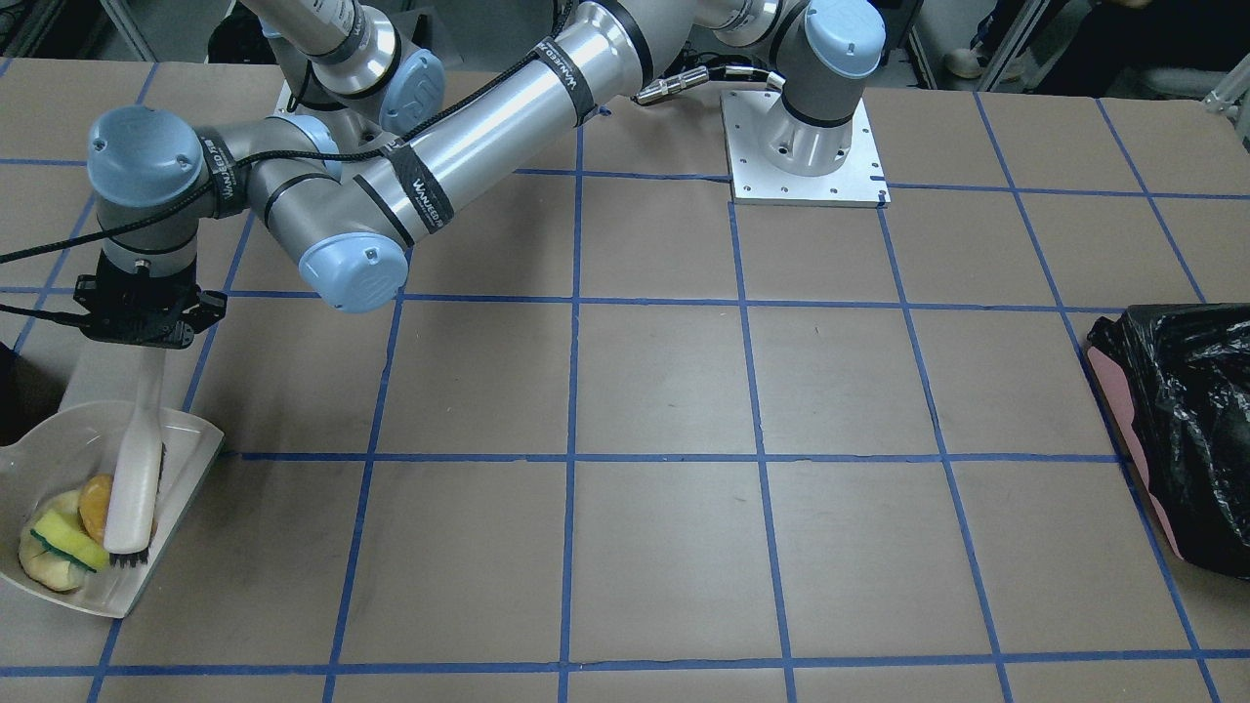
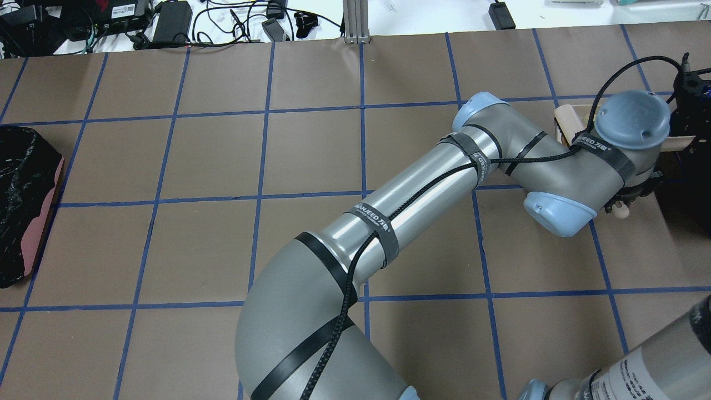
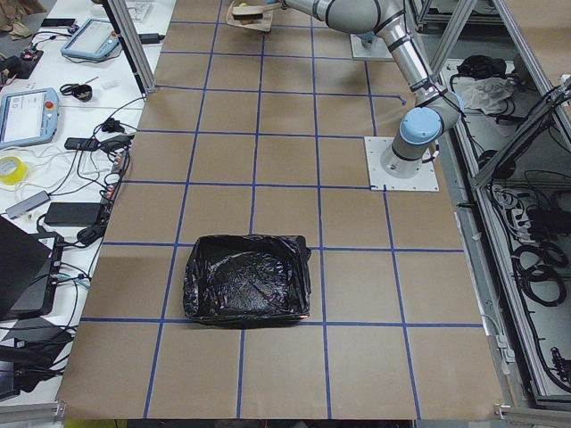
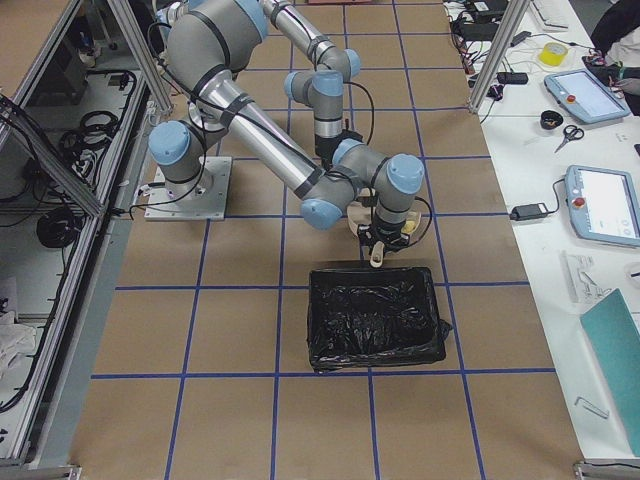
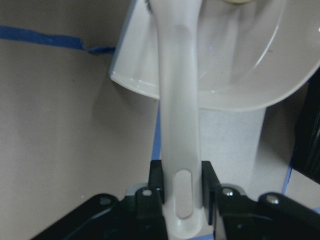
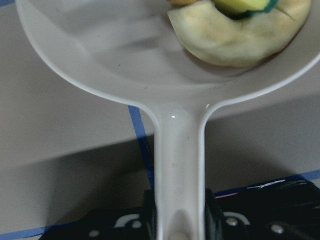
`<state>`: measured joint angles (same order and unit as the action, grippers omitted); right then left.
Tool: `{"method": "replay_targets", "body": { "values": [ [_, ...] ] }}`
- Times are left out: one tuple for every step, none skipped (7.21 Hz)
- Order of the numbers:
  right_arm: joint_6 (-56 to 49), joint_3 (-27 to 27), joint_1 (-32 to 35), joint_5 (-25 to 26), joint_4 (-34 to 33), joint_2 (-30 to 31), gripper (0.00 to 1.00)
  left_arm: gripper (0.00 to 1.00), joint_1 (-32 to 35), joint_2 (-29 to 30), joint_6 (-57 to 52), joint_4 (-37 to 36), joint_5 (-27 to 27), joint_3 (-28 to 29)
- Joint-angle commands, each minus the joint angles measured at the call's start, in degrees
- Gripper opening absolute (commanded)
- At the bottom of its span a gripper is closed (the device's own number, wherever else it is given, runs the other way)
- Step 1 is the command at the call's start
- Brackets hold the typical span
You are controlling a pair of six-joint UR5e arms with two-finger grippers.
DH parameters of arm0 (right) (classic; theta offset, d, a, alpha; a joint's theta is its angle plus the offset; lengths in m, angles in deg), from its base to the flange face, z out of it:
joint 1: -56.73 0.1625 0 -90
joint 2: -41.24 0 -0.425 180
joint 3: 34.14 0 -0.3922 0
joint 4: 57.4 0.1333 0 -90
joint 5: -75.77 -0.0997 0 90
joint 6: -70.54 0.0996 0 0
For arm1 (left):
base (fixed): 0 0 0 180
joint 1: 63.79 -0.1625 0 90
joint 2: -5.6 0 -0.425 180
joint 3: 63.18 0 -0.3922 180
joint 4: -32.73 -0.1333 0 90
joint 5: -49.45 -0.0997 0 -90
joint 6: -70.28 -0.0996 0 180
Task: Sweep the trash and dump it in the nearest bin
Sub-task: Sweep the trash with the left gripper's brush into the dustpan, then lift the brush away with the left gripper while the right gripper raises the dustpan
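The trash lies in the white dustpan (image 1: 186, 439) at the table's end on my right: a yellow sponge wedge with a green edge (image 1: 66, 540), a beige lump (image 1: 47, 574) and an orange lump (image 1: 94, 503). My left gripper (image 1: 146, 337) is shut on the handle of the white brush (image 1: 135, 478), whose bristles rest in the pan beside the trash. The left wrist view shows its fingers (image 5: 157, 187) clamping that handle. My right gripper (image 6: 177, 212) is shut on the dustpan handle (image 6: 177, 150), and the beige lump (image 6: 235, 37) sits in the pan ahead of it.
A black-lined bin (image 4: 375, 320) stands right beside the dustpan, at the table's end on my right. A second black-lined bin (image 1: 1187, 430) stands at the opposite end of the table. My left arm (image 2: 422, 194) reaches across the table.
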<state>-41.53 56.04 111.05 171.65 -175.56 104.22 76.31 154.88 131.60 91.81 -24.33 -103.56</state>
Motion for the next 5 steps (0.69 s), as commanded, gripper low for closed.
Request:
{"method": "replay_targets", "body": {
  "values": [
    [-0.08,0.0,-0.01,0.0,0.03,-0.05,0.0,0.0,1.67,0.23,3.44,-0.37,1.01,0.92],
    [-0.08,0.0,-0.01,0.0,0.03,0.04,0.0,0.0,1.76,-0.91,3.55,-0.28,1.1,0.74],
    [-0.26,-0.09,-0.01,0.61,0.03,0.38,0.0,0.0,1.41,-2.4,1.98,-0.19,1.1,-0.04],
    [-0.43,-0.09,-0.01,0.44,0.03,0.04,0.0,0.0,0.37,-4.06,0.75,0.5,0.58,-1.61],
    [-0.44,-0.09,-0.01,0.27,0.03,0.04,0.0,0.0,-2.78,-6.52,-3.36,1.03,0.31,-6.15]
  ]
}}
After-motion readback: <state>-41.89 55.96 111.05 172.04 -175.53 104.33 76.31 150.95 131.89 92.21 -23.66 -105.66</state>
